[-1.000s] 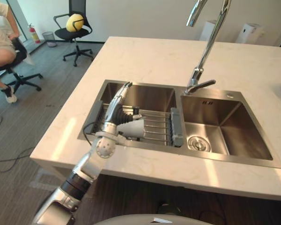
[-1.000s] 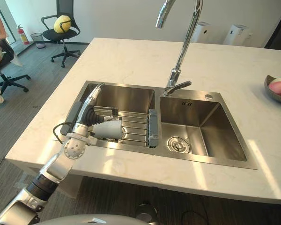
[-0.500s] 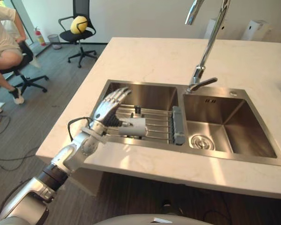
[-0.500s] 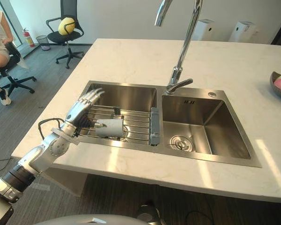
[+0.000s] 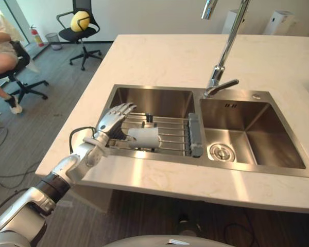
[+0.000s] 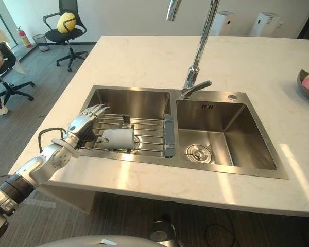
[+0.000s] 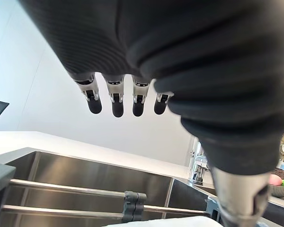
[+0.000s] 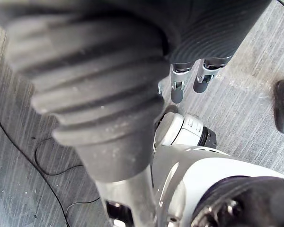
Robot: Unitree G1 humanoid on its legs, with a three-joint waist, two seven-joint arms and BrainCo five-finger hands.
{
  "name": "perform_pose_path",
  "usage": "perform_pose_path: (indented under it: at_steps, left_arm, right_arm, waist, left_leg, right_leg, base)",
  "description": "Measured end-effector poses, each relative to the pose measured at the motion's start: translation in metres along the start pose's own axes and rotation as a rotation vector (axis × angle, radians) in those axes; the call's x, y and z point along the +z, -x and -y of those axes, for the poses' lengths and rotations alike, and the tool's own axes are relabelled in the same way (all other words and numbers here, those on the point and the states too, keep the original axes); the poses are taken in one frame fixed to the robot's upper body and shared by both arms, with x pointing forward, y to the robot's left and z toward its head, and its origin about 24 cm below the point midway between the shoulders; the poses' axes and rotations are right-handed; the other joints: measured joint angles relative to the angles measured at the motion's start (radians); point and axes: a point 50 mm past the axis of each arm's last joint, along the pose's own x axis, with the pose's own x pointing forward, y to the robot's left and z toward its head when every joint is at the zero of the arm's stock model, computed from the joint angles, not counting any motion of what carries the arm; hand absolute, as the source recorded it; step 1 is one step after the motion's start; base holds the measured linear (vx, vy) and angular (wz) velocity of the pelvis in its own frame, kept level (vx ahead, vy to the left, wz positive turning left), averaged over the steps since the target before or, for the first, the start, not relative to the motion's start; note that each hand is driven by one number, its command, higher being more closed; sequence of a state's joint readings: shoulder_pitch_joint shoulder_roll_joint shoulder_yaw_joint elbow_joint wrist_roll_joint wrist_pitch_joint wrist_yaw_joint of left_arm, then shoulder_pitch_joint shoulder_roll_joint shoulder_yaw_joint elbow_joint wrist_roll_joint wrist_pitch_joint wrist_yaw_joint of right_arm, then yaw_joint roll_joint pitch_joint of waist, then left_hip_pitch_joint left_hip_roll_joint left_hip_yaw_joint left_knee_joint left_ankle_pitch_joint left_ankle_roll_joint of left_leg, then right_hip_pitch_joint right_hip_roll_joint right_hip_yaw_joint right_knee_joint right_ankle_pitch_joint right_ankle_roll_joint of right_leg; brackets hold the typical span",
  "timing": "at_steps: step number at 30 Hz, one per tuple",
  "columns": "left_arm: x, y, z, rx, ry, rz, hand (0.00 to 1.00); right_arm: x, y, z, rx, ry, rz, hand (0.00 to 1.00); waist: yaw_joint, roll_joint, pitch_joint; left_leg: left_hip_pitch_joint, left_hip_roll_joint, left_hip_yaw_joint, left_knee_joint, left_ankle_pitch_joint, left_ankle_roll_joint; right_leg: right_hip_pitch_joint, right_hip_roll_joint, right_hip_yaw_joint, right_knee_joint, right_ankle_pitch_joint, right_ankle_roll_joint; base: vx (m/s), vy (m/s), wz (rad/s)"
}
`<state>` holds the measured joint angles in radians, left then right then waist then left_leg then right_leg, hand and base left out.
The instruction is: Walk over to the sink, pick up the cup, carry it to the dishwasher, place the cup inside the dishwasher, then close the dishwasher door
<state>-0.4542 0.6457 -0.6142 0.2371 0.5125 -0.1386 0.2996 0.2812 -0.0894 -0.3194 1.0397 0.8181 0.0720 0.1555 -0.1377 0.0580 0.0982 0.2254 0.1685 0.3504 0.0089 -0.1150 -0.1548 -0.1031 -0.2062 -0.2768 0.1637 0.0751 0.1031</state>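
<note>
While cup (image 5: 144,137) lies sideways on rack (image 5: 171,133) over sink (image 5: 159,96) left basin, left hand (image 5: 111,122), fingers spread, hovers just beside it; right hand (image 8: 178,90) hangs loose. Step: pickup. Next, likely: curl round cup, lift.

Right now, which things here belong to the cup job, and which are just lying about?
For the job: cup on its side on the rack, sink, left robot hand open beside the cup.
Lying about: tap, fruit bowl, office chair, seated person.
</note>
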Motion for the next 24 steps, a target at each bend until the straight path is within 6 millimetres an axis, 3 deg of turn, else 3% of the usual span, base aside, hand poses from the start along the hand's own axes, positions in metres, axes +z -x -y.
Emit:
perform_pose_path:
  at_steps: [24]
  left_arm:
    - [-0.012,-0.011,0.017,-0.159,-0.064,-0.047,0.0]
  right_arm:
    - [-0.001,0.001,0.002,0.003,-0.029,0.007,0.0]
  waist:
    - [-0.049,0.001,0.024]
  left_leg:
    - [0.028,-0.013,0.06,-0.013,-0.002,0.002]
  right_leg:
    - [-0.026,0.001,0.049,0.017,0.001,0.001]
  base:
    - [-0.01,0.001,-0.06]
